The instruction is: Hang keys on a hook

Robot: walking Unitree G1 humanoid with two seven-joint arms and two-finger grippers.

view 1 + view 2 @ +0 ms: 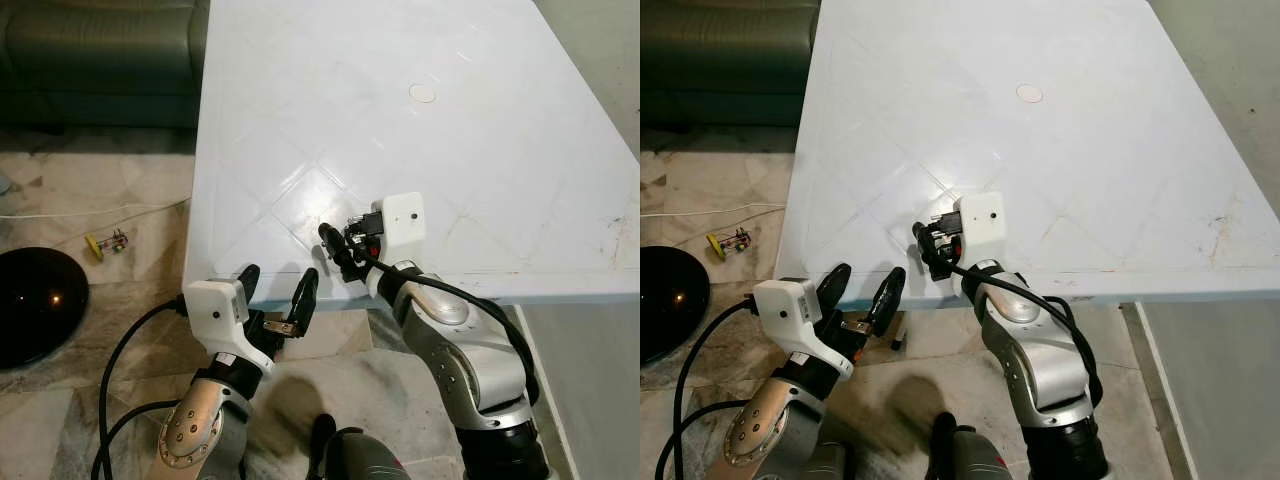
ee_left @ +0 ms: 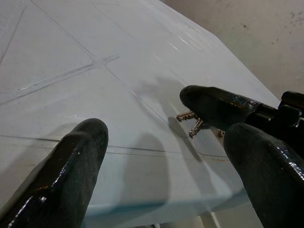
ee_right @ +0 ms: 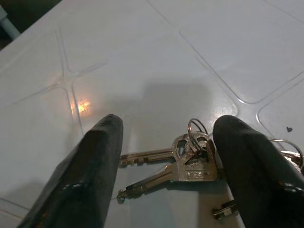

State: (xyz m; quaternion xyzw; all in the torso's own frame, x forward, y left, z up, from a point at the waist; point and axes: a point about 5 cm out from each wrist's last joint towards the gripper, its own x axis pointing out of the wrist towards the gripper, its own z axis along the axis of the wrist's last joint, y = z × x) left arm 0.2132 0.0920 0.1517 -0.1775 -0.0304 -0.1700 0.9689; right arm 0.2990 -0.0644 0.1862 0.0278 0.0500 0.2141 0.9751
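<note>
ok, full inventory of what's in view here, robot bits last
table: one, white, diamond-patterned top, ahead of the robot
keys: one bunch on rings, silver, flat on the table near its front edge
disc: one, small, pale, round, far part of the table
sofa: one, dark green, beyond the table's left side
round object: one, black, glossy, floor at left
small toy-like item: one, yellow and red, floor left of the table
left gripper: black fingers open, at the table's front edge
right gripper: black fingers open, straddling the keys
</note>
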